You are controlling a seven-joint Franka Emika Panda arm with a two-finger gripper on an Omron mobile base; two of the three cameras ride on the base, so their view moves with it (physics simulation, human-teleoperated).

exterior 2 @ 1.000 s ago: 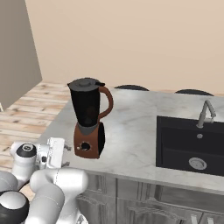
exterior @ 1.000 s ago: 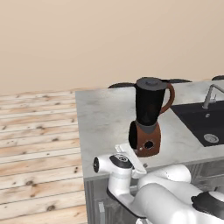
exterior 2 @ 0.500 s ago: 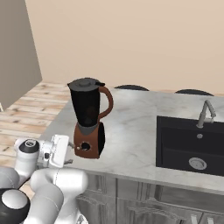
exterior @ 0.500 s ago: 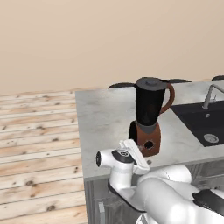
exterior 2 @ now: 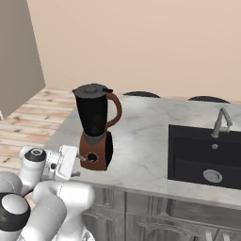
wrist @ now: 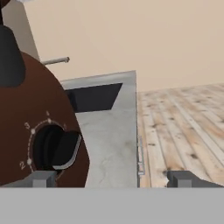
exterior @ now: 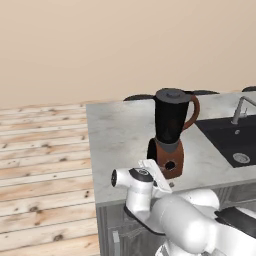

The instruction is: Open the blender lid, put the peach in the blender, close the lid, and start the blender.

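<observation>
Beige wall (exterior: 100, 45), plank wood floor (exterior: 40, 165), grey marble counter (exterior 2: 141, 136) w/ black sink (exterior 2: 207, 155) & faucet (exterior 2: 221, 121).

Lighting: even, bright, diffuse; source not identifiable. Rendered pictures, soft and low in detail in both base views, no motion blur. Shadows: faint soft one on the counter (exterior: 120, 130) just beside the blender (exterior: 170, 131) base; none hard-edged. Glare: dull sheen on the dark jar and on the white arm casing; a pale highlight rims the knob (wrist: 56, 148) in the hand view. Sink (exterior 2: 207, 153) near black, interior detail dim. Hand view: near surfaces large and slightly soft, numerals by the knob legible; floor planks (wrist: 183, 127) sharp. No edge distortion noted. Wall flat, untextured beige.
</observation>
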